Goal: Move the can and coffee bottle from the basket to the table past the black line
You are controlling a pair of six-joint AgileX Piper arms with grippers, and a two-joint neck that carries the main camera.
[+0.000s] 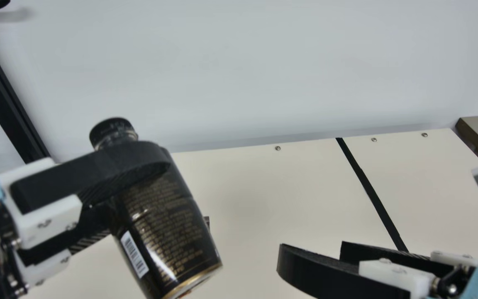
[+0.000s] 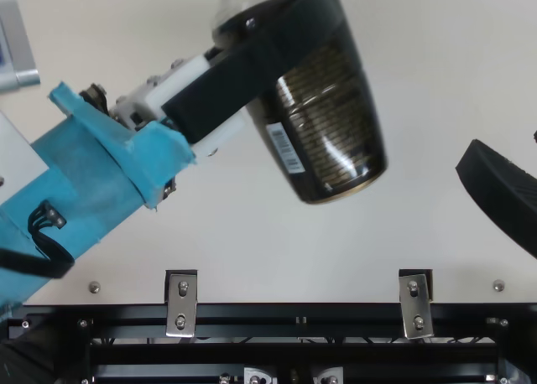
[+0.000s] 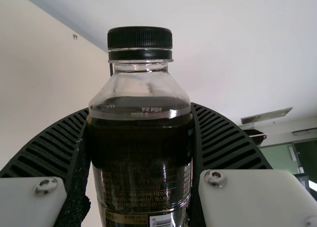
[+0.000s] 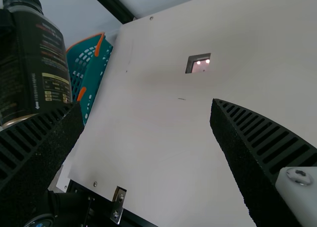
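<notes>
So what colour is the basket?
Teal with orange trim; right wrist view shows the basket best.

Two metal brkts (image 2: 182, 304) on blk rail (image 2: 252, 319) — screws (image 2: 498, 285) nearby.

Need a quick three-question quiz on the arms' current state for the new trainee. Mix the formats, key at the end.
1. Multiple choice: what is the left gripper holding?
A. the can
B. the coffee bottle
C. nothing

2. True or false: the right gripper is open, with nothing held between its fingers.

3. Fill in the blank: the basket in the right wrist view is teal with ____ parts.

Key: 1. B; 2. true; 3. orange
</notes>
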